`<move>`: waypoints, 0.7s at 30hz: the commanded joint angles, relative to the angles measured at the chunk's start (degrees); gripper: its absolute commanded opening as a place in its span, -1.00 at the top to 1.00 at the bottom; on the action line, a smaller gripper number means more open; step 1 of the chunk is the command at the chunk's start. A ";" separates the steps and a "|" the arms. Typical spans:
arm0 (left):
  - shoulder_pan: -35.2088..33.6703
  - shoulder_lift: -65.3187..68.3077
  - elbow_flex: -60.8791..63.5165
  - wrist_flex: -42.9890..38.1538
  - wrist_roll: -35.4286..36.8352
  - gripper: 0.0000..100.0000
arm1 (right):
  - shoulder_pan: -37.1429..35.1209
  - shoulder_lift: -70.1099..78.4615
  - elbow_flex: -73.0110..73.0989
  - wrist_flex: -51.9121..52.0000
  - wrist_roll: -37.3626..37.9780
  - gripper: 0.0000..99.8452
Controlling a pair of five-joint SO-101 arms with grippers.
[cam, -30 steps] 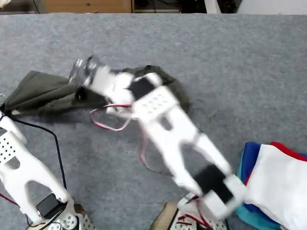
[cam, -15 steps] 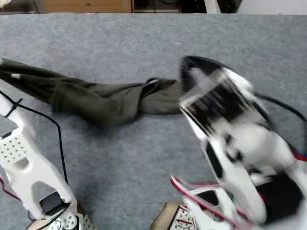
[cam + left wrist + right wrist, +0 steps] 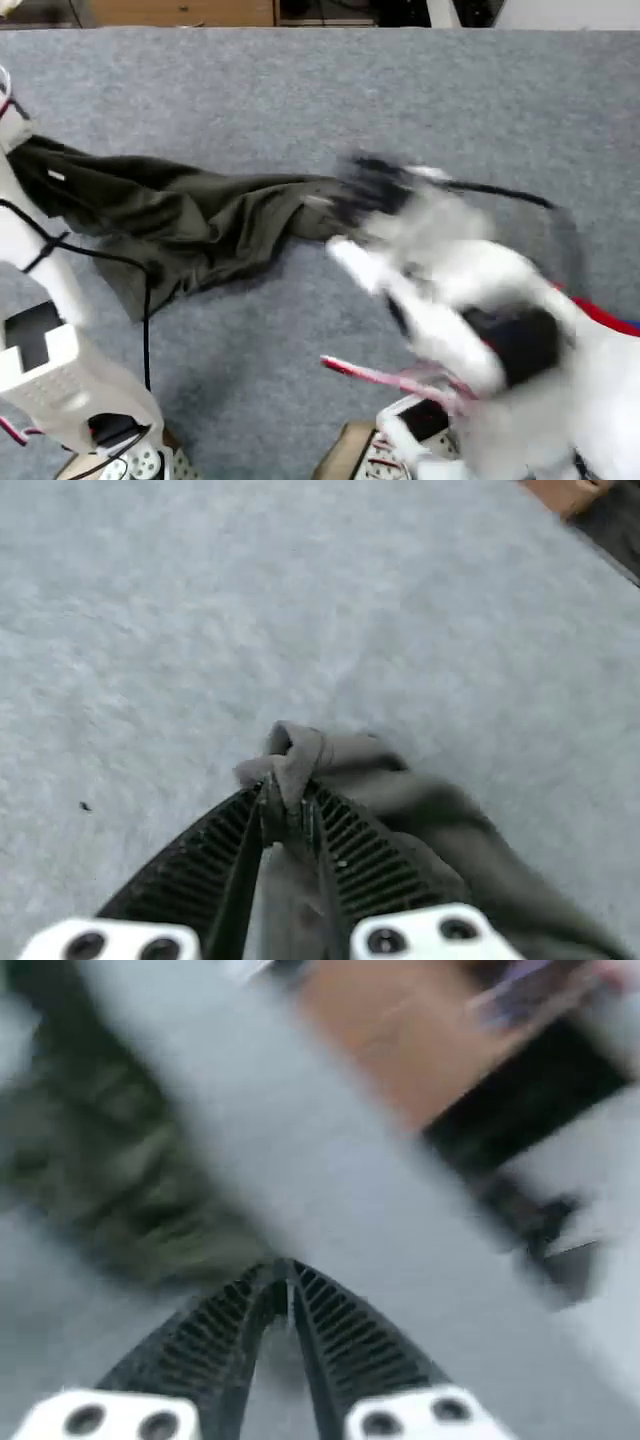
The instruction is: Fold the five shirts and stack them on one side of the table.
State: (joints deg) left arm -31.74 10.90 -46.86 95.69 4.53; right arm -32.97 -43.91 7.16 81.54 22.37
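On the grey table (image 3: pixel 300 90), left jaws pinch the olive shirt (image 3: pixel 200 225); right jaws closed; black cable (image 3: pixel 100 255) crosses it.

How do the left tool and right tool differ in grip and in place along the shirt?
The left tool is clamped on a bunch of the shirt; the right tool is closed with no cloth visible between its jaws. The left tool is at the shirt's end by the table's left edge; the right tool is near the opposite end, mid-table. Both are shut.
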 commanded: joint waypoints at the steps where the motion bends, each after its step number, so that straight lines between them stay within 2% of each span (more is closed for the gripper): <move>1: -5.89 -0.48 6.07 -9.32 -0.44 0.96 | -11.12 4.00 7.96 -3.69 -0.88 0.88; 6: -10.99 1.80 15.47 -21.19 -0.44 0.96 | -19.82 16.22 10.86 -8.97 -0.18 0.66; 12: -11.43 5.49 27.08 -30.77 -0.44 0.96 | -23.96 37.85 3.30 -13.98 2.55 0.56; 21: -11.43 6.46 32.18 -34.55 -0.44 0.96 | -23.52 62.02 -11.03 -15.12 2.90 0.54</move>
State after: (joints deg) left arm -42.64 17.67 -14.42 62.11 4.53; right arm -56.70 13.67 0.31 67.21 24.57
